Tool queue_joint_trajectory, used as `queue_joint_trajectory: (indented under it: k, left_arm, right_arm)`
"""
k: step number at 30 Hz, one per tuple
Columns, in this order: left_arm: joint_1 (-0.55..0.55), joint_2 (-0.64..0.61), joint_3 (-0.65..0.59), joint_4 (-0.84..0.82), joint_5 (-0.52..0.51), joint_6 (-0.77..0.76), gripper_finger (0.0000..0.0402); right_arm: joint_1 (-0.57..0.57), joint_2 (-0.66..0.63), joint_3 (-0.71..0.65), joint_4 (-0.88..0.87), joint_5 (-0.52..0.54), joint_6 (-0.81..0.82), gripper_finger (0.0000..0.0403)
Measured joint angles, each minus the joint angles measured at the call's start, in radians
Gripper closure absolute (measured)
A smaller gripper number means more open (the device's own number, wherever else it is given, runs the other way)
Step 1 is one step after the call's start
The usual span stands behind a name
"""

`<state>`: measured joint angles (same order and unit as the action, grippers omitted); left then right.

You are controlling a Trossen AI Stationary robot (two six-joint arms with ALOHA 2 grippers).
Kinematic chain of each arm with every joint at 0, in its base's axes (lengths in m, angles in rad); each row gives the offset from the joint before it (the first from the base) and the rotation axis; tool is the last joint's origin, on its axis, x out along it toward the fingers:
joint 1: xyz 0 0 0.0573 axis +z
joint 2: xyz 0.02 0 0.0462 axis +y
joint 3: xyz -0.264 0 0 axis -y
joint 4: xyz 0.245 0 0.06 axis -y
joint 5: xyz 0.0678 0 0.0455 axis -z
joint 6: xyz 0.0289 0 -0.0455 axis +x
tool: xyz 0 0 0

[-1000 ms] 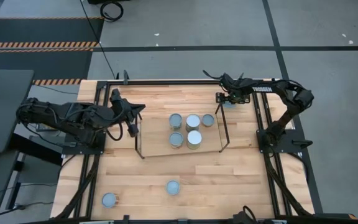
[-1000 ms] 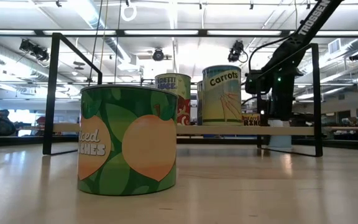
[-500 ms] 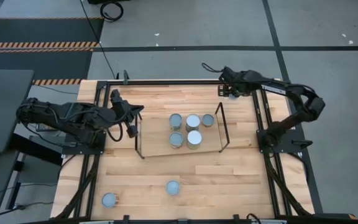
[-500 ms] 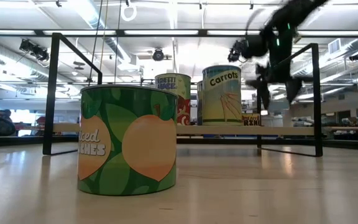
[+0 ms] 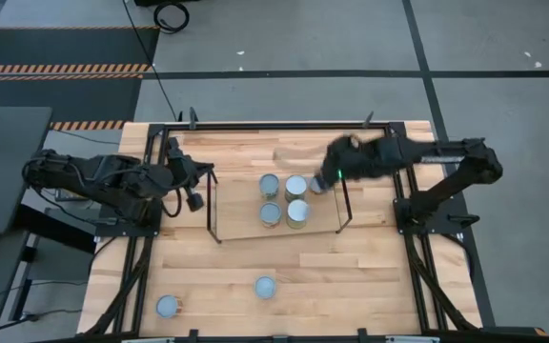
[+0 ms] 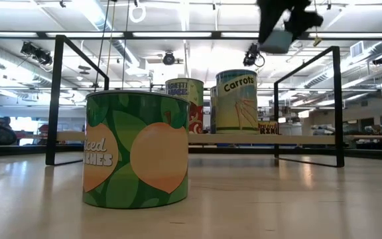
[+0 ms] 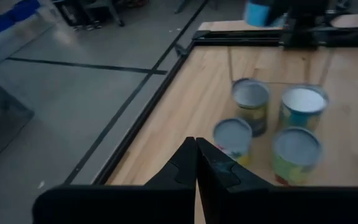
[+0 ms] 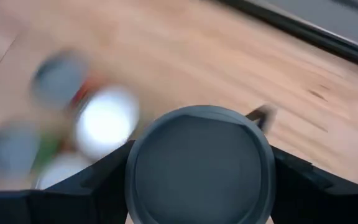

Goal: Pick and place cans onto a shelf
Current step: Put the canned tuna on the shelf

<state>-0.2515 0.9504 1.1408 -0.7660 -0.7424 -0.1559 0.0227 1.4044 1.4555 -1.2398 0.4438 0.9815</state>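
Overhead, the right gripper [image 5: 336, 173] hung above the shelf's [image 5: 246, 224] right end, beside four cans [image 5: 284, 200]; two more cans [image 5: 265, 287] sat near the table's front edge. At table level, a peach can [image 6: 136, 150] stood nearest. Left wrist: the left gripper [image 7: 196, 163] was pinched together. Right wrist: fingers [image 8: 101, 171] clamped a grey-lidded can [image 8: 199, 165].

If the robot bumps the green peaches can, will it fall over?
The peaches can stands upright, wide and squat, so it would probably slide, not tip. If knocked onto its round side, it would likely roll.
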Motion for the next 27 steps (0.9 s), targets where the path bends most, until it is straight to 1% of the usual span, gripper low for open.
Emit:
queue_joint_trajectory:
  k: [3, 6, 9, 12, 13, 17, 20, 24, 27]
  left_arm:
    - [-0.037, -0.033, 0.000, -0.034, 0.030, 0.002, 0.0392]
    - [-0.085, -0.072, 0.000, -0.040, 0.051, 0.004, 0.0392]
    - [-0.133, -0.099, 0.000, -0.041, 0.062, 0.002, 0.0392]
    - [-0.173, -0.111, 0.000, -0.042, 0.080, 0.005, 0.0392]
    - [-0.184, -0.114, 0.000, -0.043, 0.092, 0.010, 0.0392]
    - [-0.222, -0.116, 0.000, -0.062, 0.137, 0.042, 0.0392]
    - [-0.247, -0.116, 0.000, -0.101, 0.146, 0.040, 0.0392]
    - [-0.271, -0.115, 0.000, -0.164, 0.146, 0.017, 0.0392]
    - [-0.286, -0.115, 0.000, -0.176, 0.148, 0.005, 0.0392]
  right_arm:
    - [0.140, 0.001, 0.000, 0.004, -0.018, -0.164, 0.0113]
    - [0.229, 0.015, 0.000, 0.054, -0.060, -0.379, 0.0112]
    - [0.277, 0.041, 0.000, 0.144, -0.085, -0.600, 0.0109]
    - [0.286, 0.085, 0.000, 0.185, -0.122, -0.840, 0.0110]
    - [0.285, 0.102, 0.000, 0.187, -0.133, -0.880, 0.0110]
    - [0.266, 0.169, 0.000, 0.160, -0.193, -0.897, 0.0108]
    - [0.258, 0.194, 0.000, 0.132, -0.250, -0.904, 0.0106]
    - [0.249, 0.197, 0.000, 0.033, -0.261, -0.937, 0.0110]
    - [0.221, 0.207, 0.000, 0.027, -0.263, -0.955, 0.0106]
